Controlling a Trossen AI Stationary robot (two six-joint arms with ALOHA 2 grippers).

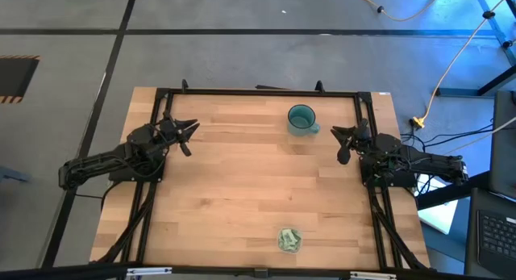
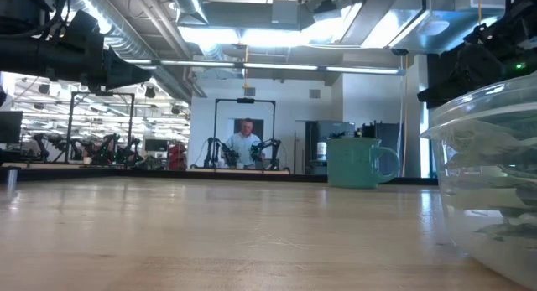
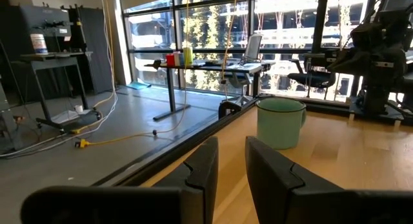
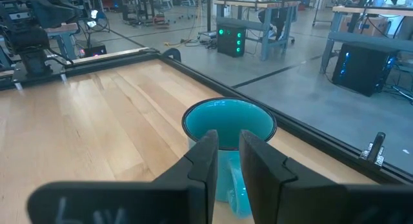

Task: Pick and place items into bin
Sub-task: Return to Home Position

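Packets (image 1: 289, 240), pale green & white, lie heaped inside the bin (image 1: 280, 234). The bin is a clear round tub standing nr the worktop (image 1: 234, 191) edge at the bottom of the high view, roughly mid-width and well apart from both arms. In the low view the bin (image 2: 503, 241) sits close to the camera on the right, w/ packets (image 2: 491, 148) stacked against its see-through wall at mixed angles.

A teal mug (image 1: 301, 119) w/ handle stands upright toward the far side of the worktop, right of centre.

The left pincer (image 1: 192, 139) hangs over the worktop's left side, far half, pointing in toward the middle. In the left wrist view the left pincer (image 3: 232, 146) has a narrow gap btwn its two fingers & holds nothing. The mug (image 3: 279, 122) stands ahead of it, w/ the right arm (image 3: 377, 50) beyond.

The right pincer (image 1: 339, 145) hangs over the right side, nr the mug & pointing inward. In the right wrist view the right pincer (image 4: 228, 139) is also only narrowly parted & empty, w/ the mug (image 4: 229, 117) just in front of the fingertips.

In the bkgd of the low view, a person (image 2: 245, 144) is far off at another rig, btwn two dark arms. A yellow cable (image 1: 451, 62) runs across the floor past the worktop's right corner.
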